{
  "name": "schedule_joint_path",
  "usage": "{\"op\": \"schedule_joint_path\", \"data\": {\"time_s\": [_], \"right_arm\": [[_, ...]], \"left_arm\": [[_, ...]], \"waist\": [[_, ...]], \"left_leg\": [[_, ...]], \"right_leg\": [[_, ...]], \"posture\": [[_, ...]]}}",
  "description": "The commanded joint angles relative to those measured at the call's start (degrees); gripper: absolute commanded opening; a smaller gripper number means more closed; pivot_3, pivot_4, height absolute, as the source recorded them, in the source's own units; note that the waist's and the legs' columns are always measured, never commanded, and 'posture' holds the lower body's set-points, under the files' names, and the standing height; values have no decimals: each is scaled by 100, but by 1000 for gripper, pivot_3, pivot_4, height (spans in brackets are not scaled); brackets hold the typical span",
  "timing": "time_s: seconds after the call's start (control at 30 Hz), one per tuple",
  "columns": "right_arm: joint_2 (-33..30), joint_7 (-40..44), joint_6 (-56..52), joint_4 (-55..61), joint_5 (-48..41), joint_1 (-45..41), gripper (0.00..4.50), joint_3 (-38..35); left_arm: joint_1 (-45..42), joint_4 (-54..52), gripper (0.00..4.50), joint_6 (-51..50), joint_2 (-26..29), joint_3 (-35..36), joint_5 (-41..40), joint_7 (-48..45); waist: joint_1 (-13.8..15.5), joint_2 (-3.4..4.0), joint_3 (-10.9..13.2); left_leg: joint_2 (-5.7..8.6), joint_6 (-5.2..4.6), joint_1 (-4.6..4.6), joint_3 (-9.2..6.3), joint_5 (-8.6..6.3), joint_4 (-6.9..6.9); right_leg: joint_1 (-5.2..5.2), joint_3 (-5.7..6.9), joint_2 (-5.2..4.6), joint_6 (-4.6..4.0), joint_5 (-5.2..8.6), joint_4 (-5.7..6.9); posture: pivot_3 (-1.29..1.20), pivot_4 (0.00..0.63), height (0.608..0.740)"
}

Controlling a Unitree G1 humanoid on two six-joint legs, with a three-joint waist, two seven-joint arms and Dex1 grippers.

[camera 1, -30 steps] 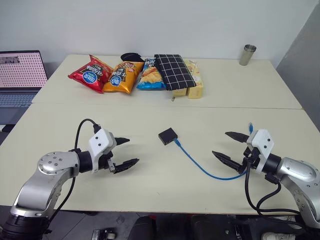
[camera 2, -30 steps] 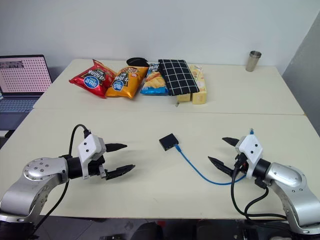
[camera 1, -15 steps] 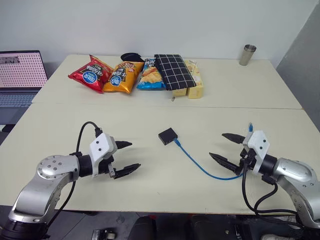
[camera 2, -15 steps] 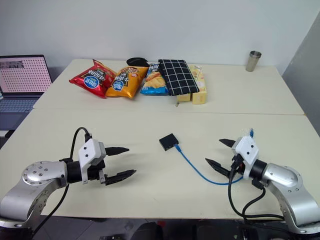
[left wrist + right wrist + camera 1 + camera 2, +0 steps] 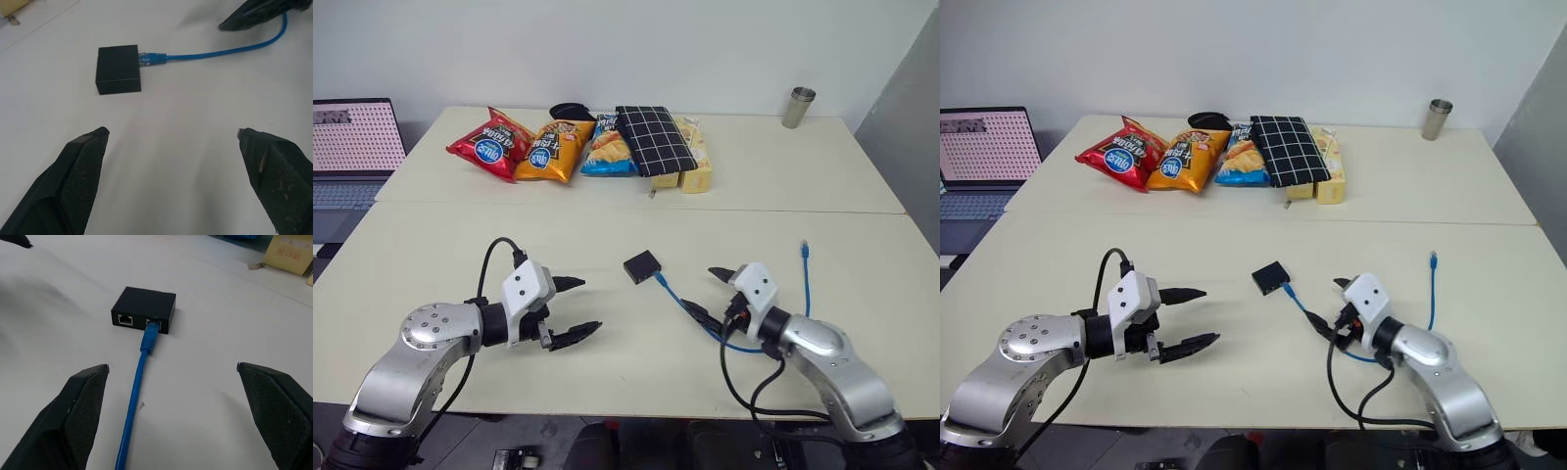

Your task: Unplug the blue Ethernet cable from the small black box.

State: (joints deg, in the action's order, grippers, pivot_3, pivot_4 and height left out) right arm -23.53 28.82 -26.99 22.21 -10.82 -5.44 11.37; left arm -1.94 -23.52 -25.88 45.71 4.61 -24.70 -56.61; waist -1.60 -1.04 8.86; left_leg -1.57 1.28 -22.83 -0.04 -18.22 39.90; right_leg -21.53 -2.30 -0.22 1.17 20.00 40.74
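A pale cream table [image 5: 431, 245] made of two tops pushed together stands against a plain white wall. Along the far edge lie a red snack bag [image 5: 489, 147], an orange snack bag [image 5: 553, 152], a blue snack bag [image 5: 607, 147] and a black checked pouch [image 5: 653, 140], with a yellow box [image 5: 697, 168] beside the pouch. A metal cup [image 5: 797, 107] stands near the far right corner, and a laptop [image 5: 352, 147] sits off the left edge.

Near the middle of the front top lies the small black box [image 5: 642, 265]. The blue Ethernet cable [image 5: 680, 302] is plugged into its side and curves toward the right edge, its free end [image 5: 804, 249] lying flat there.

The left gripper [image 5: 579, 308] reaches in from the front left corner, pointing toward the box, fingers spread wide and empty, well apart from it. The right gripper [image 5: 710, 292] reaches in from the front right, fingers wide and holding nothing, straddling the cable just short of the box.
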Motion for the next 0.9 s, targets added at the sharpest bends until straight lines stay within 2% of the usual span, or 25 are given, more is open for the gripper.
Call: {"op": "schedule_joint_path", "data": {"time_s": [0.03, 0.27, 0.3, 0.4, 0.53, 0.63, 0.73, 0.83, 0.9], "right_arm": [[431, -252, -27, -297, 231, -355, 4453, 351], [1068, -697, -97, -1251, 722, -911, 4453, 638], [1128, -794, -112, -1353, 780, -954, 4086, 602], [1199, -854, -130, -1466, 862, -1019, 3469, 577], [1203, -864, -215, -1465, 887, -1043, 2344, 546], [1127, -811, -263, -1426, 913, -1071, 1755, 533], [1016, -660, -286, -1322, 886, -1131, 919, 541], [733, -338, -67, -1184, 918, -1258, 280, 629], [493, -63, 220, -1066, 964, -1313, 127, 710]], "left_arm": [[-152, -164, 4500, 42, 6, -25, -189, -144], [-349, -102, 4500, -120, -66, -140, -122, 56], [-356, -99, 4500, -138, -76, -150, -98, 107], [-368, -60, 4500, -203, -71, -176, -28, 216], [-361, -32, 4500, -276, -68, -160, -15, 301], [-388, 66, 4500, -255, -71, -149, 12, 326], [-503, 249, 4500, -238, -124, -163, 55, 406], [-682, 517, 4500, -339, -290, -139, -24, 542], [-783, 652, 4500, -444, -395, -124, -102, 596]], "waist": [[-8, 1, 0], [2, 0, 0], [-4, -1, 0], [-7, -1, -1], [-7, -1, -1], [-7, -1, -1], [0, -1, -1], [12, -1, -1], [12, 0, 0]], "left_leg": [[0, 0, 1, 1, 0, 0], [1, 0, -3, 0, 0, 1], [1, 0, -2, 0, 0, 1], [0, 1, -3, 1, 0, 0], [-1, 0, -2, 1, 0, 0], [0, 0, -2, 0, 0, 0], [0, 0, -2, 0, 0, 0], [2, 0, -3, -1, 0, 2], [5, 0, -4, 0, 0, 3]], "right_leg": [[-2, -1, 0, 0, 0, 2], [-6, -1, 1, 0, 0, 3], [-7, -1, 1, 0, 0, 6], [-12, -1, 2, 0, 0, 11], [-12, -1, 1, 0, 0, 12], [-12, 0, 1, 0, 0, 12], [-12, 0, 1, 0, 0, 12], [-11, 0, 0, 0, 0, 12], [-12, 0, -2, 0, 0, 12]], "posture": [[0, 150, 740], [0, 150, 740], [0, 150, 740], [0, 150, 740], [0, 150, 740], [0, 150, 740], [0, 150, 740], [0, 150, 740], [0, 150, 740]]}}
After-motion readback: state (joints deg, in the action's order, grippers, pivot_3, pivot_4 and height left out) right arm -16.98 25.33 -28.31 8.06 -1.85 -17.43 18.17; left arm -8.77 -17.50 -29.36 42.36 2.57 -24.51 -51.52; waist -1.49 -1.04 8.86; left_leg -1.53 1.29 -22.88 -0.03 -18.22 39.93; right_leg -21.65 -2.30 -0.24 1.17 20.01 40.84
